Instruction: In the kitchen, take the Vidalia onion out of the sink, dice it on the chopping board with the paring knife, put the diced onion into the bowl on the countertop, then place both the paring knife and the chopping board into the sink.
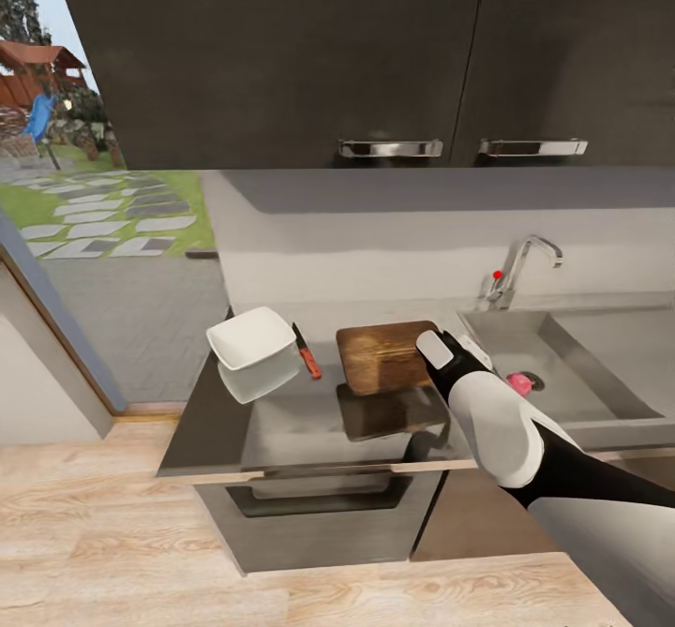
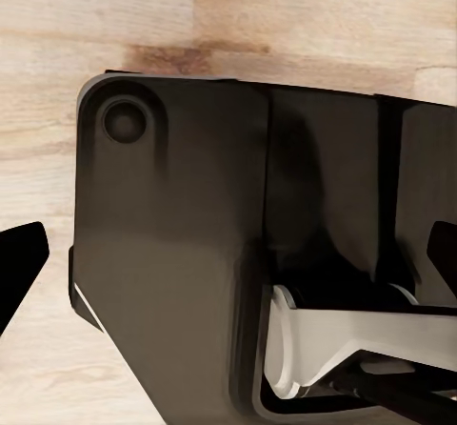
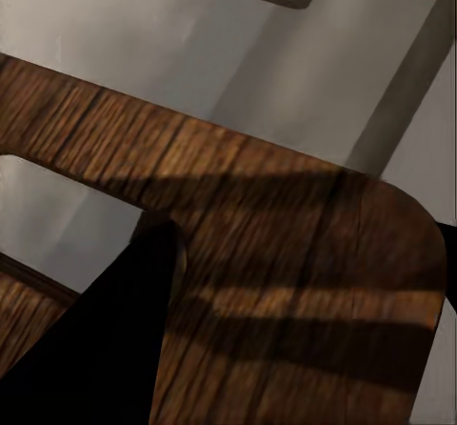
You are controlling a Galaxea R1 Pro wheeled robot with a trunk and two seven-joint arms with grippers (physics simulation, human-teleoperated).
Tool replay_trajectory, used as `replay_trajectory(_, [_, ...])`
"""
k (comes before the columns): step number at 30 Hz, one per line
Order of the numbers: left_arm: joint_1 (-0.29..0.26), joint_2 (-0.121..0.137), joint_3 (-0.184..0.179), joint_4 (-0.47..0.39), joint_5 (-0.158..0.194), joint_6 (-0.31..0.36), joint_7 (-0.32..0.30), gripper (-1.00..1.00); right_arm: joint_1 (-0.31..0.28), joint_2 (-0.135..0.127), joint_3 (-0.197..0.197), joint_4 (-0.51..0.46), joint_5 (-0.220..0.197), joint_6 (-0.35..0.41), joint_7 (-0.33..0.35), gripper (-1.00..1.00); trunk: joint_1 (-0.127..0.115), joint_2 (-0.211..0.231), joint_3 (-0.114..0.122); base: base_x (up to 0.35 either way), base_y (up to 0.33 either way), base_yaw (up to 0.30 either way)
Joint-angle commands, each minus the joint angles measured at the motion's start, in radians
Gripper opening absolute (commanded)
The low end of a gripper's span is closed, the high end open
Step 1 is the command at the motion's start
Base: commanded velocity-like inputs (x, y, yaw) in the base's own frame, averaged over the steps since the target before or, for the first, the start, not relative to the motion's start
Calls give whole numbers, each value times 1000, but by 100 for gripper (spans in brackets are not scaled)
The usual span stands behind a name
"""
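sitting at the left end of the grey bench (image 1: pixel 281 425), the white bowl (image 1: pixel 251 338) rests upright, with its reflection showing in the surface below it. just right of the bowl lies the paring knife (image 1: pixel 307 352), red handle toward the front edge, dark blade pointing back toward the wall. further right, the chopping board (image 1: pixel 380 355) appears lifted clear of the bench, its reflection lying separately below it. the right end effector (image 1: pixel 433 353) meets the board's right edge; in the right wrist view a dark finger (image 3: pixel 105 339) lies across the wood grain, so it looks closed on the board. right again is the sink (image 1: pixel 600 383), with its chrome tap (image 1: pixel 521 266) at the back and a small pink object (image 1: pixel 518 383) near the drain. the left end effector (image 2: pixel 228 263) hangs over the wooden floor (image 2: pixel 238 10), fingers spread apart, holding nothing.
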Motion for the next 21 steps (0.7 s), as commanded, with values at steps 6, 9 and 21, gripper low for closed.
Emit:
replay_trajectory(6, [0,-1,7,-1,2,1,-10,100,1,-1,5,-2,-8,2,-5,-100,1,-2,-2,0,15,-46])
replay_trajectory(9, [0,-1,7,-1,2,1,-10,100,1,-2,4,-3,-8,2,-5,-100,1,-2,-2,0,3,-10])
replay_trajectory(21, [0,-1,7,-1,2,1,-10,100,1,-12,4,-4,-7,3,-6,-100,1,-2,-2,0,0,-1])
